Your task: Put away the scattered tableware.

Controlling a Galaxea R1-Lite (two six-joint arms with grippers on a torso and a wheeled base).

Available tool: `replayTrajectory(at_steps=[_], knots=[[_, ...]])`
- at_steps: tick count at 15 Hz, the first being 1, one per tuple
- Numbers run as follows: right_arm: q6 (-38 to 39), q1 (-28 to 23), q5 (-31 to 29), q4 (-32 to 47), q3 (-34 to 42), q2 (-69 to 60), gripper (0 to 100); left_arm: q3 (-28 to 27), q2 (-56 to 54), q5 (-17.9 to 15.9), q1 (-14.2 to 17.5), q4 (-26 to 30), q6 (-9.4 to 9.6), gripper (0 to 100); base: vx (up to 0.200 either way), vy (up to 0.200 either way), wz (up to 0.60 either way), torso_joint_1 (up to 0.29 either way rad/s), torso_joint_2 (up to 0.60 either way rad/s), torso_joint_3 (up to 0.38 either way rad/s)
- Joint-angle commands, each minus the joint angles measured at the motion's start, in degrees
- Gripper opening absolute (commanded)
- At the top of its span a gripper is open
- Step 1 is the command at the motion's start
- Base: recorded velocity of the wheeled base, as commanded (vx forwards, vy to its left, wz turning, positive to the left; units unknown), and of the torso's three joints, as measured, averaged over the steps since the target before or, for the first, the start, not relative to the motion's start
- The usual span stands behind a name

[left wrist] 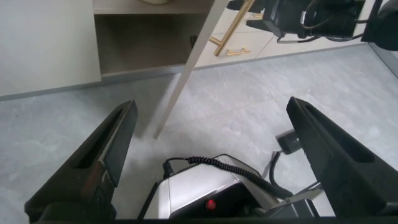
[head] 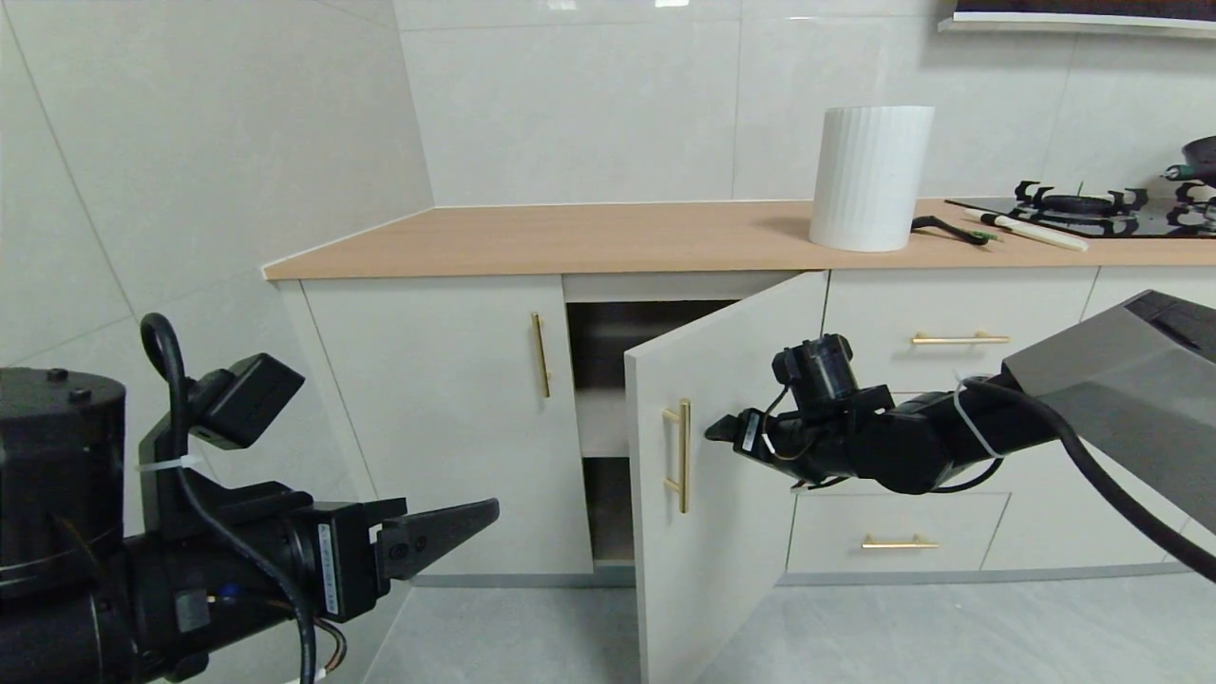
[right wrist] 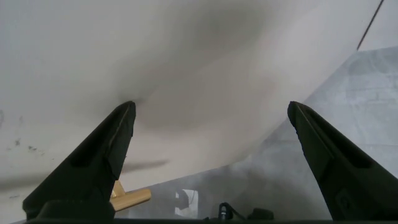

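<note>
jaws left and right stand apart; the white utensil (head: 1035, 231) lies flat, lengthwise along the counter (head: 589, 237).

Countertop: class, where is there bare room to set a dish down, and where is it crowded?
Free: the countertop stretch between the corner wall and the white container. Crowded: right of the container, where a black utensil, a pale utensil and the stove lie close together.

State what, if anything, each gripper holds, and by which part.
Nothing is held. The left gripper is open; the right gripper is open facing the cabinet door, near its gold handle but not gripping it.
</note>
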Motion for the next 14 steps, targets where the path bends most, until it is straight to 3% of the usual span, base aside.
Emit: replayTrajectory(at_steps=[1,9,14], knots=[[0.05,0.08,-0.09,-0.01,-0.31,0.46,100,-0.10,0.48,0.12,0.16,0.12,-0.03,100,0.200,0.000,0.00,0.002,0.01,-0.002],[2.16,0.43,-0.09,-0.01,-1.80,0.90,100,-0.10,1.27,-0.06,0.95,-0.14,-0.03,100,0.200,0.000,0.00,0.004,0.01,0.003],[7.61,0.52,-0.79,-0.01,-5.93,3.45,100,-0.10,1.01,0.21,0.86,-0.41,-0.12,100,0.000,0.000,0.00,0.000,0.00,0.000]])
